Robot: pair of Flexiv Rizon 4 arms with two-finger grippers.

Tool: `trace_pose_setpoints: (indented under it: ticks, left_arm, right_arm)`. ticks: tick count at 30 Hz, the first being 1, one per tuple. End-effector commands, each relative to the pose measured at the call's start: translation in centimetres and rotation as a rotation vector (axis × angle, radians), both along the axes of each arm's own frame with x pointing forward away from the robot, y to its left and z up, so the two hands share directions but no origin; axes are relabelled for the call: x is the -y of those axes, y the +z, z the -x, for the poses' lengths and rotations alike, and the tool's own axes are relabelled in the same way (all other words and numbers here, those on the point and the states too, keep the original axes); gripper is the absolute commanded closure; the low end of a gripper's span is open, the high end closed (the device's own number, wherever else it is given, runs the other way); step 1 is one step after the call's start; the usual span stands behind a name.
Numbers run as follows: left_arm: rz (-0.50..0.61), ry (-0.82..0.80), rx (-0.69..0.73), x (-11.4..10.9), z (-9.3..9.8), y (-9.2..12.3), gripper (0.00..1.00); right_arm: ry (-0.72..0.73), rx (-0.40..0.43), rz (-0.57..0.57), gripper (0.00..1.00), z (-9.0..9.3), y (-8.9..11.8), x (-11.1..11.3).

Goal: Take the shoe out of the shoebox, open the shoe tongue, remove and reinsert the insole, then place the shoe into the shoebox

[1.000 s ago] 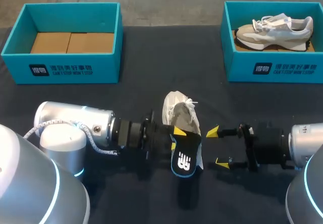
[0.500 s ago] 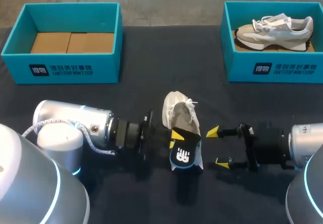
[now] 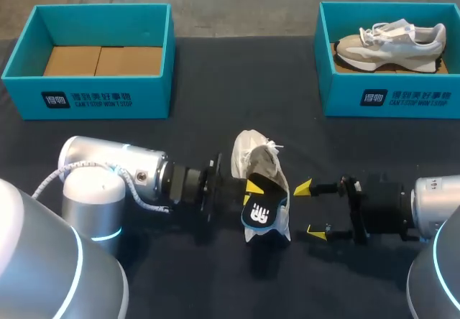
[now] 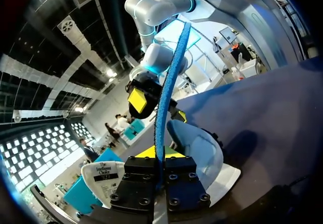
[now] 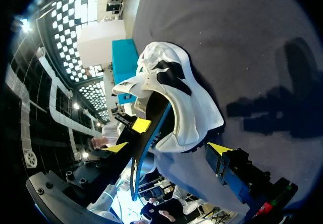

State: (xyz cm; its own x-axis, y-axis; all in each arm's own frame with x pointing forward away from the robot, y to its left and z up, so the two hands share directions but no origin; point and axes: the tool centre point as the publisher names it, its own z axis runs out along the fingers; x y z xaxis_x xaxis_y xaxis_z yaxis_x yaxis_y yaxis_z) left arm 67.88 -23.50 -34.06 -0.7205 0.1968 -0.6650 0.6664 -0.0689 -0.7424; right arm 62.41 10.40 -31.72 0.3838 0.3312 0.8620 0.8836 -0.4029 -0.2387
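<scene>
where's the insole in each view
Head view: insole mid-table, at the shoe's heel end.
Left wrist view: edge-on, clamped in the left gripper, running ahead.
Right wrist view: ahead of the right gripper, against the shoe's opening.
Shared landmark: the white shoe.

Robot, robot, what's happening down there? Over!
Left pincer shut on black, blue-edged insole, partly out of white-and-grey sneaker. Right pincer open beside it.

A black-covered table [image 3: 237,82] carries, at its far right corner, a teal shoebox [image 3: 338,100] holding a beige-and-white sneaker [image 3: 388,46].
</scene>
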Motion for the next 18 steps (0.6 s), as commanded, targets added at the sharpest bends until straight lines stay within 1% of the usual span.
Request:
trace_pose_setpoints:
  ticks: [1, 10, 18]
  left_arm:
    - [-0.009, 0.01, 0.002, 0.6, -0.1, -0.2, 1.0]
    - [-0.05, 0.039, 0.029, 0.5, -0.4, -0.3, 1.0]
    - [-0.118, 0.083, 0.064, -0.1, -1.6, -1.4, 1.0]
  right_arm:
    - [-0.001, -0.002, 0.004, 0.0, 0.1, 0.1, 0.0]
    - [-0.001, -0.002, 0.004, 0.0, 0.1, 0.1, 0.0]
    - [-0.001, -0.002, 0.004, 0.0, 0.1, 0.1, 0.0]
